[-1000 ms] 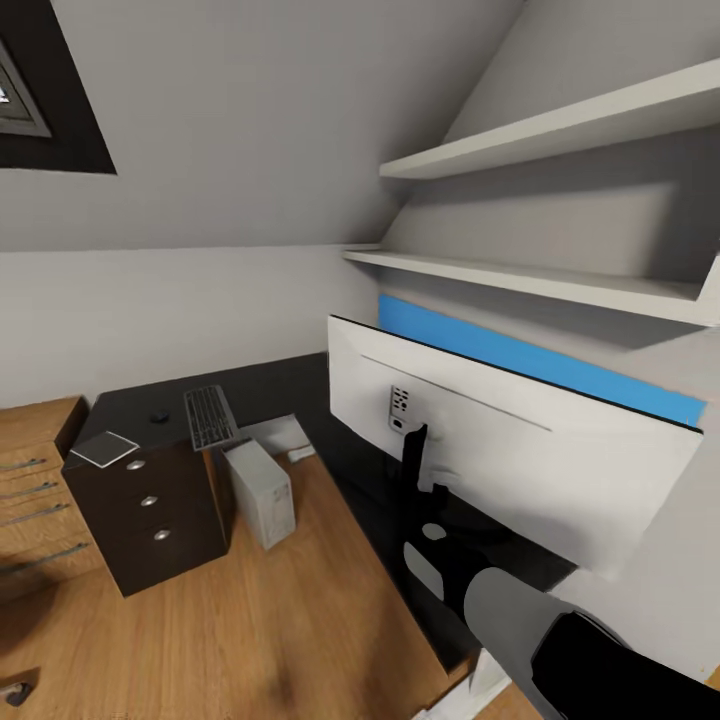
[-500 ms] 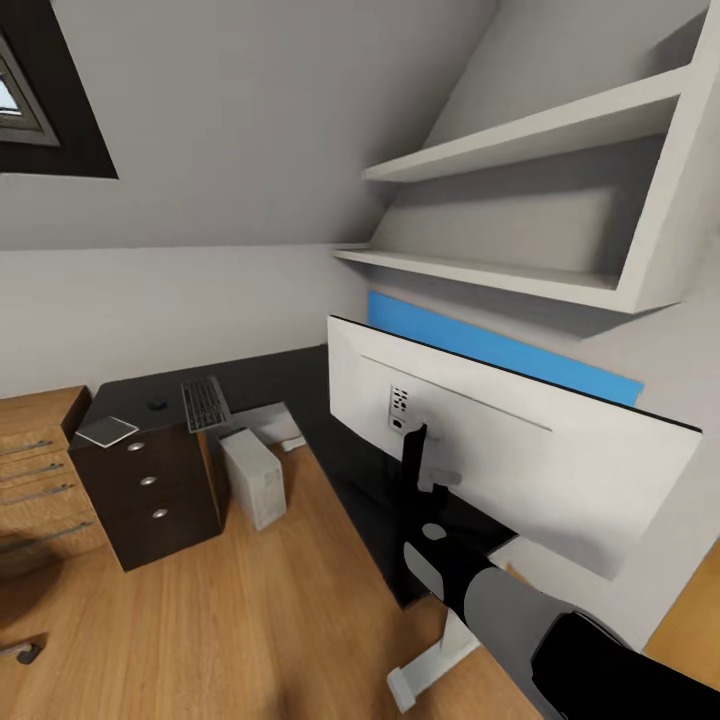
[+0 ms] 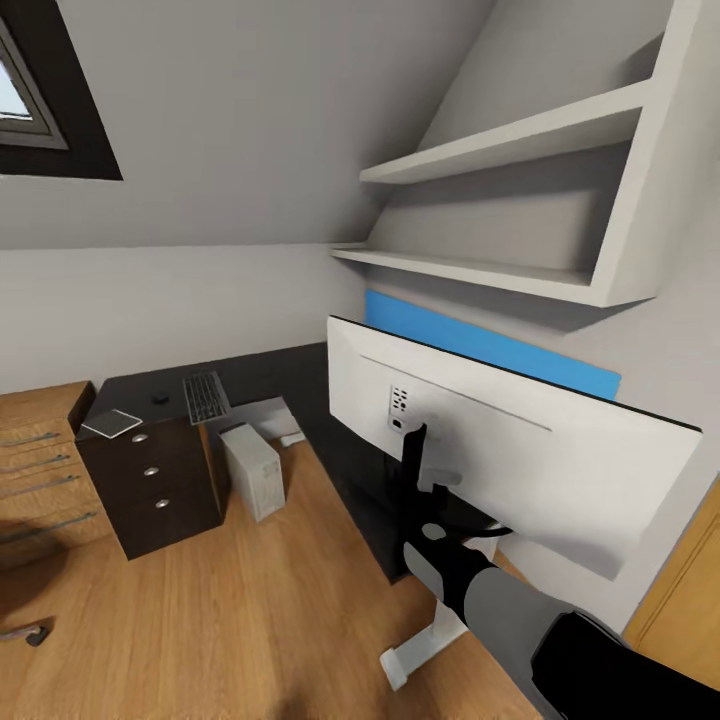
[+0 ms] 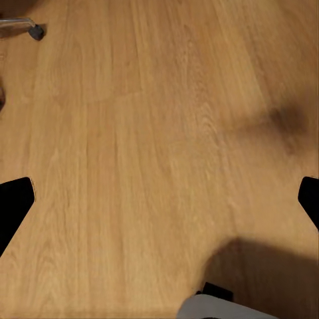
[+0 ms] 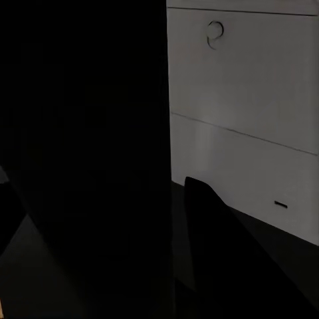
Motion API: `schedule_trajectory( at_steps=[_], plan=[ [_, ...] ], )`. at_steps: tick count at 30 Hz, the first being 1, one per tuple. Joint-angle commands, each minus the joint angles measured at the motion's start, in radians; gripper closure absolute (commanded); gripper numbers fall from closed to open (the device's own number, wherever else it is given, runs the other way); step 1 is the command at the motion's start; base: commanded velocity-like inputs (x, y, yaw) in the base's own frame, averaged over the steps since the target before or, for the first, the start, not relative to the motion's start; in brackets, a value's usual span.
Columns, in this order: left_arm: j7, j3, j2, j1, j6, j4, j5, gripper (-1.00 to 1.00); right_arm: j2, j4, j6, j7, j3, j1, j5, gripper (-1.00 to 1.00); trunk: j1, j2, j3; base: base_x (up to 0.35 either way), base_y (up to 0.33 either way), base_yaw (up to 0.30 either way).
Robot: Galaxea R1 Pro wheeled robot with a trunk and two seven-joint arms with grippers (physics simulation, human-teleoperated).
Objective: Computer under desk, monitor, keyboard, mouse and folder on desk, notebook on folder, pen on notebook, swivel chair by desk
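Note:
My right gripper (image 3: pixel 414 462) is shut on the black stand of the monitor (image 3: pixel 520 450), whose white back faces me, held up over the right wing of the black desk (image 3: pixel 270 372). That white back (image 5: pixel 246 113) fills part of the right wrist view beside the dark stand. The keyboard (image 3: pixel 205 397) and mouse (image 3: pixel 160 398) lie on the desk's far wing. The grey notebook (image 3: pixel 111 423) rests at its left end, over the drawer pedestal (image 3: pixel 150 487). The computer (image 3: pixel 253 470) stands on the floor beside the pedestal. My left gripper (image 4: pixel 159 199) hangs open over bare wood floor.
A light-wood drawer chest (image 3: pixel 40 465) stands left of the pedestal. White shelves (image 3: pixel 500 160) and a blue wall panel (image 3: pixel 480 345) are behind the monitor. A chair caster (image 3: pixel 25 633) shows at the left edge, a wooden door (image 3: pixel 690 600) at the right.
The whole view has shifted: the desk, pedestal and computer look smaller and farther, so the camera moved. The monitor keeps its place in my right gripper.

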Motion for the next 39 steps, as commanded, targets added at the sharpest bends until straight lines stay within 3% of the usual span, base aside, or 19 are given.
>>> schedule_trajectory(
  at_steps=[1, 13, 39],
  plan=[
    [0.004, -0.009, 0.000, 0.001, -0.001, -0.002, 0.007, -1.00, 0.000, -0.001, -0.005, -0.005, 0.014, -0.002, 0.002, 1.00, 0.000, -0.001, -0.001, -0.186, 0.189, 0.000],
    [0.005, -0.007, 0.000, 0.001, 0.000, -0.002, 0.008, -1.00, 0.000, -0.001, -0.005, -0.005, 0.014, -0.002, 0.002, 1.00, 0.000, -0.001, -0.001, -0.039, 0.043, 0.000],
    [0.009, -0.004, 0.000, 0.001, 0.001, -0.002, 0.010, -1.00, 0.000, -0.001, -0.005, -0.004, 0.014, -0.002, 0.002, 1.00, 0.000, -0.001, -0.001, 0.066, 0.058, 0.000]
  ],
)
